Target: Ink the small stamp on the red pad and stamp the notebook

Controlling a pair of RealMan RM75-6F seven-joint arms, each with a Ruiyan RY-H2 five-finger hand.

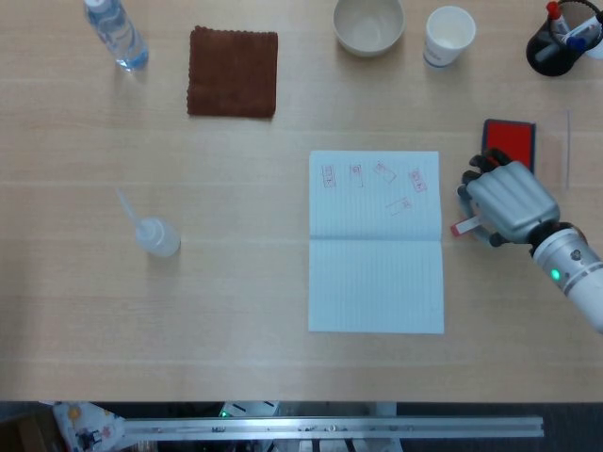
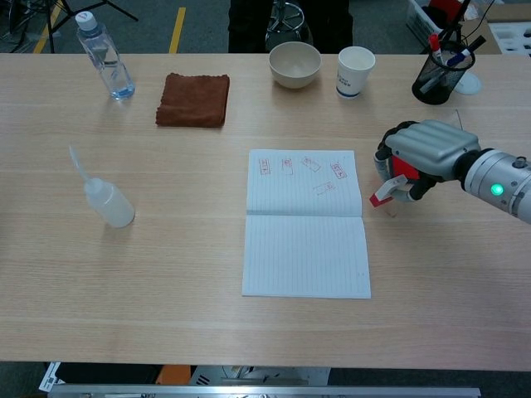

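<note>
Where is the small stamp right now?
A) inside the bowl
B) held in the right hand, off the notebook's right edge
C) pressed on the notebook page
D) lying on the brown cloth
B: the right hand holds the small stamp over bare table, right of the notebook.

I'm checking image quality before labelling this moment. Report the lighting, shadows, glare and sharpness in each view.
Head view: even, soft light, no glare on the table; the stamp marks on the notebook read faintly but sharp. Chest view: equally even; the right hand holding the small stamp casts only a soft shadow, the squeeze bottle is crisp, the floor beyond the table is dimmer, and no motion blur shows.
</note>
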